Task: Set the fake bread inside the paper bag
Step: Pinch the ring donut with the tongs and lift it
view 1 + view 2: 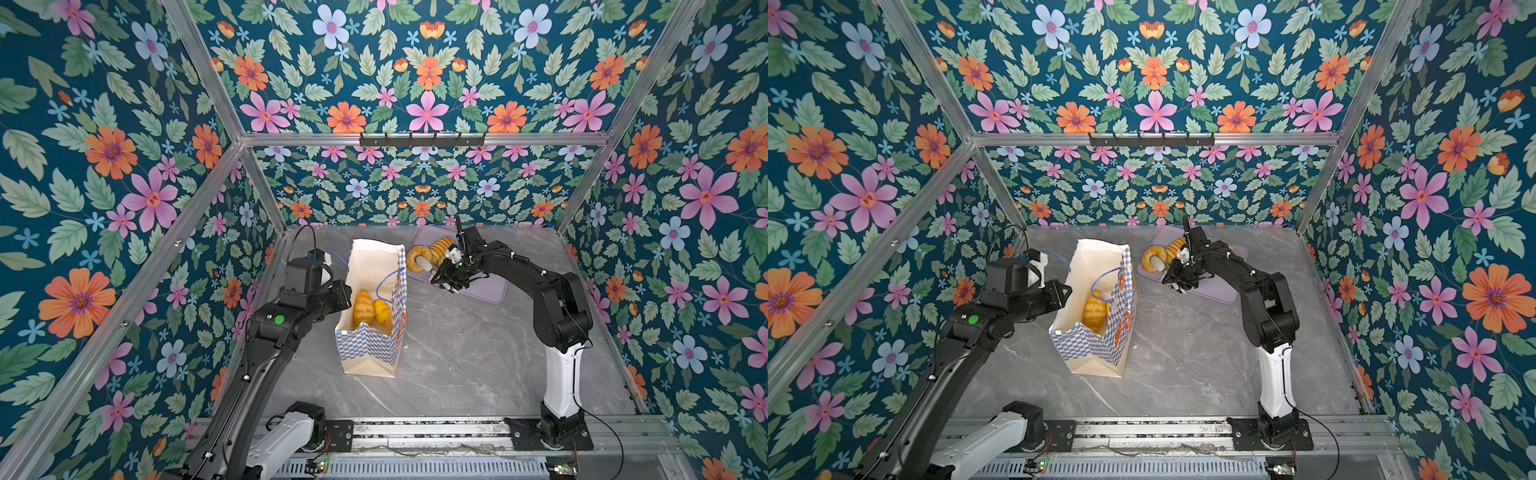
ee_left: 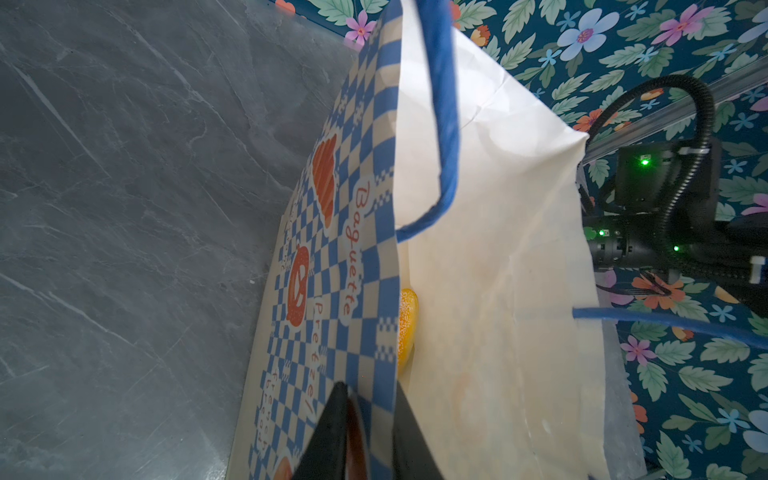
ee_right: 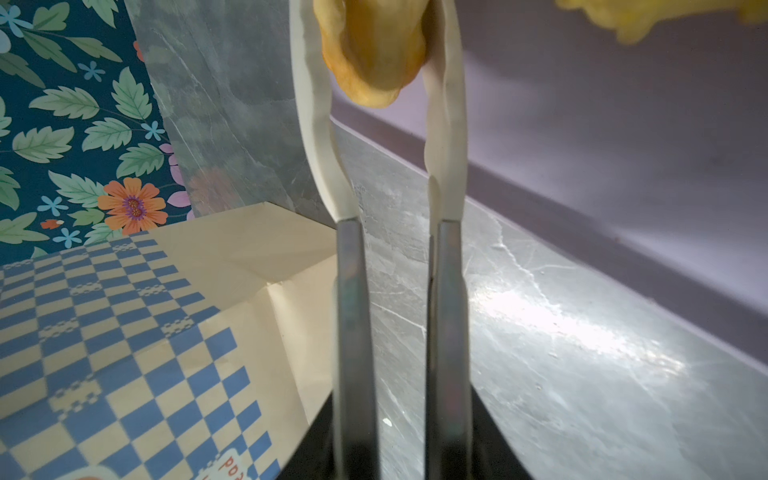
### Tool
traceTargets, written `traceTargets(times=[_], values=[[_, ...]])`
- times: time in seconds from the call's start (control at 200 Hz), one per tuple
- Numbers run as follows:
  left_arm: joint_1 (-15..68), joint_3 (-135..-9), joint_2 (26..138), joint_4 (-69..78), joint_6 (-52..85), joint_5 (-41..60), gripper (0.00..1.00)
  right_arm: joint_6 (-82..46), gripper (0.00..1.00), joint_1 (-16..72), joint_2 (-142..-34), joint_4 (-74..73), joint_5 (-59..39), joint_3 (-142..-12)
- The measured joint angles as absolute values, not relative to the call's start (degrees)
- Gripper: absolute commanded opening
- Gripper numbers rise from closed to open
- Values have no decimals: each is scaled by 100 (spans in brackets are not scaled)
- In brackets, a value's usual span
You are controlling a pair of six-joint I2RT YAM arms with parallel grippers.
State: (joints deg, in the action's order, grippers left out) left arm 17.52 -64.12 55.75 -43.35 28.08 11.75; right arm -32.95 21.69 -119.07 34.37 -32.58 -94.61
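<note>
- The left claw (image 2: 368,395) is pinched together on the checkered wall of the paper bag (image 1: 370,340), with one finger outside the rim and one inside. That grip seems meant to keep the mouth spread and the tall bag upright while pastries drop in.
- Below that claw, down inside the bag, lie a croissant (image 1: 363,307) and a speckled bun (image 1: 382,311), so part of the fake bread is packed.
- Across the bag's mouth from the left claw, the right claw (image 3: 376,41) is clamped on the ring donut (image 1: 417,257). Its pale fingers (image 3: 316,104) bow around the ring's band, a hold that should stop the soft ring slipping in transit.
- The donut sits at that claw's tips, just beside the bag's upper corner and over the edge of the lilac tray (image 1: 486,291). I judge the next step is carrying it over the open mouth.
- Behind the right claw a ridged pastry (image 1: 441,247) rests on the tray, half hidden by the arm; it is possibly a croissant.
</note>
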Motion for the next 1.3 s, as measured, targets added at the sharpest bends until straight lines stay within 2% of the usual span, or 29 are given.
traceTargets(times=[0.3, 1.3], values=[[1752, -6412, 5572, -4335, 2808, 1162, 20, -3343, 27, 2169, -11797, 3439, -3260, -9373], [1752, -6410, 5548, -4340, 2808, 1144, 19, -3181, 27, 2169, -10101, 3800, -2930, -8982]])
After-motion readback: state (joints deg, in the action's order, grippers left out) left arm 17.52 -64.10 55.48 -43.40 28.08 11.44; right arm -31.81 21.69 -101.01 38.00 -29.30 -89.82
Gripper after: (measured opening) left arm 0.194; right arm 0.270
